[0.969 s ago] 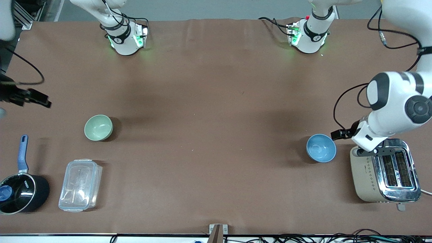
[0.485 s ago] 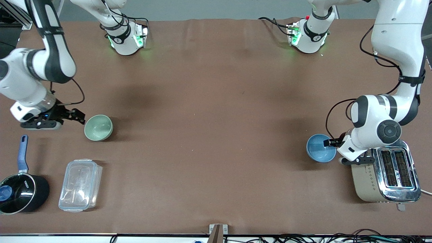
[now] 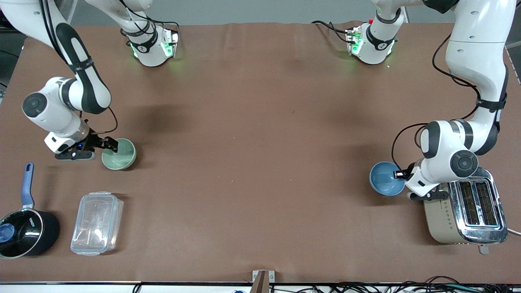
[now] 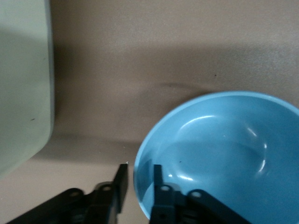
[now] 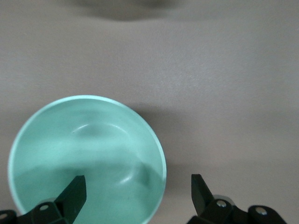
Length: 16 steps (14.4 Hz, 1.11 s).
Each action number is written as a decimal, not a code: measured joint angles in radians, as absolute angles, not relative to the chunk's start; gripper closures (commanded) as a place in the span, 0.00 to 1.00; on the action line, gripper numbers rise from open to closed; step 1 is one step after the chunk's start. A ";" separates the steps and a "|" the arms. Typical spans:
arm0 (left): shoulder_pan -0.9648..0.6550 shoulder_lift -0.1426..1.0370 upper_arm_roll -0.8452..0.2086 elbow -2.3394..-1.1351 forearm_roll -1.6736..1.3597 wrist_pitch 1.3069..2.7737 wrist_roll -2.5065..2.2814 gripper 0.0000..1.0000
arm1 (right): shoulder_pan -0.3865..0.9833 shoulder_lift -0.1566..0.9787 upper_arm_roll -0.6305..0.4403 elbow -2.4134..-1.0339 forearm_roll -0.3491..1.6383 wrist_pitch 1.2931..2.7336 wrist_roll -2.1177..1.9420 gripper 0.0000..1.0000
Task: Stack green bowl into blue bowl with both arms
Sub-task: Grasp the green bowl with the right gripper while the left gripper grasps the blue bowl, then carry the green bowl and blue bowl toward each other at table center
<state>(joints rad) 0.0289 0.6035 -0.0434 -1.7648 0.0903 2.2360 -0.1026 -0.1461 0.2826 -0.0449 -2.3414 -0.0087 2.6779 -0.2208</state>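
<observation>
The green bowl (image 3: 120, 154) sits upright on the brown table toward the right arm's end. My right gripper (image 3: 112, 145) is open and low at its rim. In the right wrist view the green bowl (image 5: 88, 154) has one finger inside it and the other outside, and the right gripper (image 5: 135, 191) straddles the rim. The blue bowl (image 3: 384, 179) sits upright toward the left arm's end, beside the toaster. My left gripper (image 3: 399, 175) is at its rim. In the left wrist view the left gripper (image 4: 140, 182) is narrowed on the rim of the blue bowl (image 4: 224, 154).
A cream and chrome toaster (image 3: 464, 211) stands right beside the blue bowl, under the left wrist; its side shows in the left wrist view (image 4: 23, 84). A clear lidded plastic box (image 3: 97, 223) and a black saucepan with a blue handle (image 3: 24, 228) lie nearer the camera than the green bowl.
The right arm swung in from the table's edge and its gripper reached the green bowl's rim. The left gripper came down onto the blue bowl's rim. Both bowls stayed put.
</observation>
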 measured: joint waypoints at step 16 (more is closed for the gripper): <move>-0.235 0.598 -0.446 -1.604 0.084 2.094 -0.794 1.00 | -0.157 0.288 -0.061 -2.063 0.057 2.196 -0.205 1.00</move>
<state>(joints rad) -0.2345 0.5984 -0.4458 -1.6039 0.0837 2.0941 -0.7936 -0.1570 0.2885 -0.0611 -2.0630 0.0569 2.1959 -0.2045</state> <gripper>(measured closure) 0.947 0.952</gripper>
